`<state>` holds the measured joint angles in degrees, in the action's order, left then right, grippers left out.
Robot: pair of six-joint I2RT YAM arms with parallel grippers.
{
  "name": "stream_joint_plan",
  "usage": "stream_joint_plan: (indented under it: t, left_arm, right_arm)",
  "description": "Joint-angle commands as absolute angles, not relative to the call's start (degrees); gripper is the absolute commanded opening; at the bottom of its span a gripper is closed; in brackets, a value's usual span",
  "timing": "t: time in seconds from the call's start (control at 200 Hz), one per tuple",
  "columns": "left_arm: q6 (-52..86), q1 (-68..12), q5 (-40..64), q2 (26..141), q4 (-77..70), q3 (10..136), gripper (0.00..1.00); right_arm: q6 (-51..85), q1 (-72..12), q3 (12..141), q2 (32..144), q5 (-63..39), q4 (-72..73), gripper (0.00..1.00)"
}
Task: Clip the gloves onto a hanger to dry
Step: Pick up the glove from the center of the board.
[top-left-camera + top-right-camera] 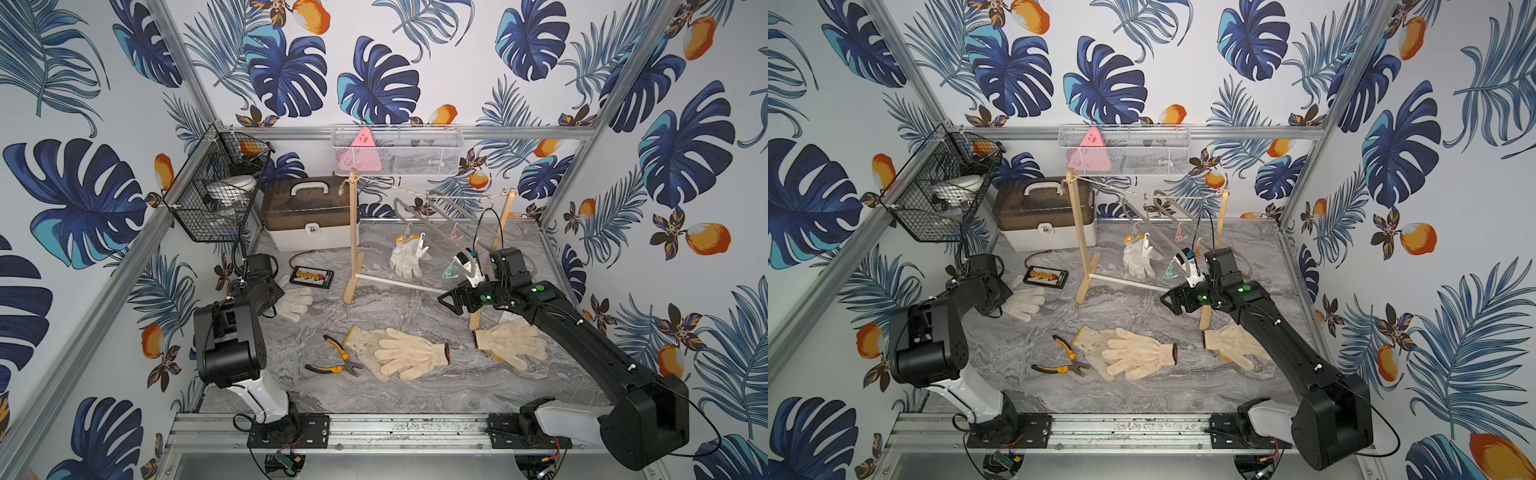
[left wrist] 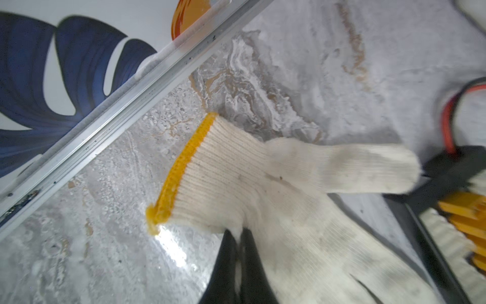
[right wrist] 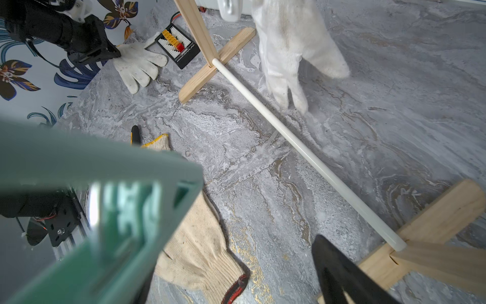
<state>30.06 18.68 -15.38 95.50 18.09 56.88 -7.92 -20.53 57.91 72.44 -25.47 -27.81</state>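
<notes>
Cream knitted glove with yellow cuff (image 2: 263, 184) laid far left on grey marbled worktop (image 1: 415, 307), pinched by clenched left claw (image 2: 238, 252), right claw (image 1: 449, 303) held released beside green plastic clip (image 3: 105, 210), white glove (image 1: 405, 257) clipped to grey hanger (image 1: 455, 214), other cream gloves (image 1: 409, 353) laid near.

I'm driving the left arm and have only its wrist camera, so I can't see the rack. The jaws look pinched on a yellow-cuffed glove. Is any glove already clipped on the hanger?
Observer: Yes, one white glove hangs clipped on the hanger.
Operator: What is the other arm doing?
Observer: The right gripper is open, raised beside a green clip on that hanger.
Operator: How many gloves lie loose besides mine?
Observer: Four: two overlapping gloves at front centre, and two more overlapping partly under the right arm.
</notes>
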Motion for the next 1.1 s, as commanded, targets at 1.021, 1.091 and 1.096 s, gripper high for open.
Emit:
stream_joint_plan:
  t: [1.021, 1.091, 1.096]
  left_arm:
    - [-0.45, -12.71, 9.93, 44.88, 17.32, 46.72, 0.00]
    - [-3.45, -15.87, 12.83, 44.30, 18.17, 47.56, 0.00]
    - [-3.66, -15.98, 12.92, 44.25, 18.18, 47.60, 0.00]
  right_arm:
    - [-4.18, -20.57, 57.57, 62.86, -30.86, -39.46, 0.90]
    - [-3.50, -20.58, 57.57, 61.78, -33.81, -40.39, 0.88]
    - [-3.46, -20.57, 57.57, 61.70, -34.38, -40.46, 0.88]
